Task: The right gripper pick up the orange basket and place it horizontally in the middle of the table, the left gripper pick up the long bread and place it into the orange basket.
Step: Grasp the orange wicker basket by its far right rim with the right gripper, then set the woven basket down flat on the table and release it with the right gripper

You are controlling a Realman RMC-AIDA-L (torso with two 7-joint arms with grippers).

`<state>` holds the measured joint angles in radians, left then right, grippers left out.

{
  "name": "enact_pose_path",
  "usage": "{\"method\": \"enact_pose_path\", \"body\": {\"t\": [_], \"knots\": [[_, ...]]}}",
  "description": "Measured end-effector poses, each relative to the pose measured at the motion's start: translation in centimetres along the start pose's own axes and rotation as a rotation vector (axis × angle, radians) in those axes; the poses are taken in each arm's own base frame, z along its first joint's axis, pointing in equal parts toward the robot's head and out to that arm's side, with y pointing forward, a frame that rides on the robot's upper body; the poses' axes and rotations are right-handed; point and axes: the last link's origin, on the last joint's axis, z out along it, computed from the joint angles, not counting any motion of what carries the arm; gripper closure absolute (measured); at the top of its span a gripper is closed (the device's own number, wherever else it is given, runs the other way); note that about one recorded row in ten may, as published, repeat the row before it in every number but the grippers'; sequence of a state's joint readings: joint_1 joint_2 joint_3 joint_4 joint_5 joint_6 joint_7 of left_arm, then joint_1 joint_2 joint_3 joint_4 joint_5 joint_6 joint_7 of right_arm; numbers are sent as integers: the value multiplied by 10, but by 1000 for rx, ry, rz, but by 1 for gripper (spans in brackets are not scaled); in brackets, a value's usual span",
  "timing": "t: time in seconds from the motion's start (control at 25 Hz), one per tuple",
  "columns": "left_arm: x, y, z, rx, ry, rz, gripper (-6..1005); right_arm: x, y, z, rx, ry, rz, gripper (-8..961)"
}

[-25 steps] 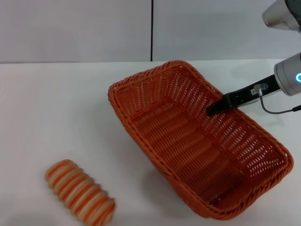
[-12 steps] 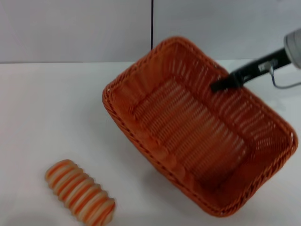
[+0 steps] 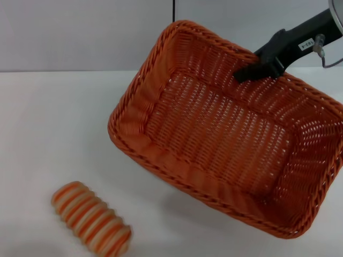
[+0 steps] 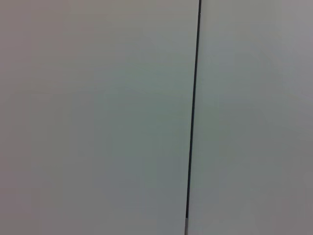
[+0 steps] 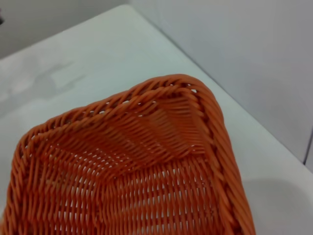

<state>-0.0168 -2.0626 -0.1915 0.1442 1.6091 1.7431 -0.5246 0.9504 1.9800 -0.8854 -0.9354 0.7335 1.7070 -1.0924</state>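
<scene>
The orange basket (image 3: pixel 140 105) hangs above the white table (image 3: pixel 53 134), tilted with its open side toward the head camera. My right gripper (image 3: pixel 253 68) comes in from the upper right and is shut on the basket's far long rim. The right wrist view looks down into one corner of the orange basket (image 5: pixel 146 142) with the table (image 5: pixel 58 58) below it. On the table at the near left lies the long bread (image 3: pixel 91 218), striped orange and cream, well apart from the basket. My left gripper is out of view.
A grey wall (image 3: pixel 80 32) with a dark vertical seam (image 3: pixel 173 10) stands behind the table. The left wrist view shows only this wall (image 4: pixel 98 117) and the seam (image 4: pixel 193 117). Bare tabletop stretches between the bread and the basket.
The right gripper has risen with the basket, lifting it off the table and tipping its far side up; the basket now looms larger and higher. The bread has not moved.
</scene>
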Motion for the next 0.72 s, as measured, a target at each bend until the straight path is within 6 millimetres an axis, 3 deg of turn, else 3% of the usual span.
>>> {"method": "enact_pose_path", "body": {"t": [0.32, 0.72], "knots": [[1, -3, -12, 18, -12, 5, 320, -15, 10, 7, 31, 114, -260, 817], [0, -1, -20, 31, -16, -8, 325, -18, 22, 20, 2, 67, -485, 818]]}}
